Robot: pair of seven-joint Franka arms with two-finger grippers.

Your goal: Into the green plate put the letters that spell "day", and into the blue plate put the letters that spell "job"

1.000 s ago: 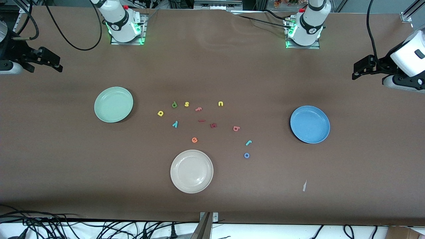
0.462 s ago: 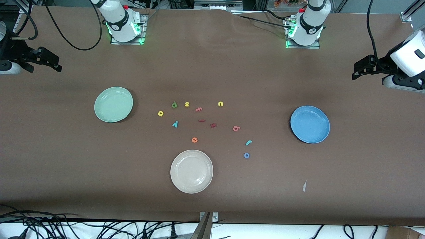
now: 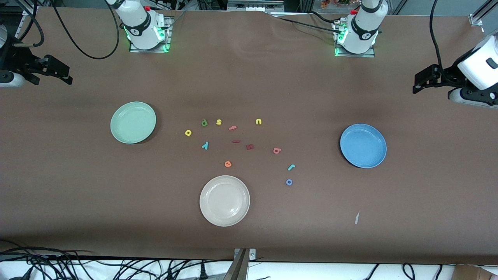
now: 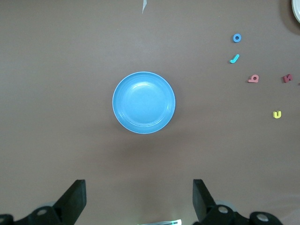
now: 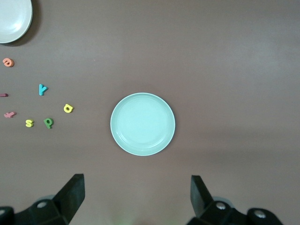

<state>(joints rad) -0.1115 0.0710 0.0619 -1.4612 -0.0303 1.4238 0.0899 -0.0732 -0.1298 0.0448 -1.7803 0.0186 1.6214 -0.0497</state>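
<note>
The green plate [image 3: 133,122] lies toward the right arm's end and the blue plate [image 3: 363,146] toward the left arm's end. Between them lie the green d [image 3: 204,123], yellow a [image 3: 188,133] and teal y [image 3: 205,145]. The salmon b [image 3: 276,150], teal j [image 3: 291,167] and blue o [image 3: 289,182] lie closer to the blue plate. My right gripper [image 5: 137,183] hangs open and empty high over the table by the green plate [image 5: 142,123]. My left gripper [image 4: 139,187] hangs open and empty high by the blue plate [image 4: 143,102].
A cream-white plate [image 3: 224,200] sits nearer the front camera than the letters. Other letters lie among them: yellow s [image 3: 219,122], pink f [image 3: 232,127], yellow u [image 3: 258,121], orange e [image 3: 228,164], two dark red pieces [image 3: 250,147]. A paper scrap [image 3: 356,217] lies near the front edge.
</note>
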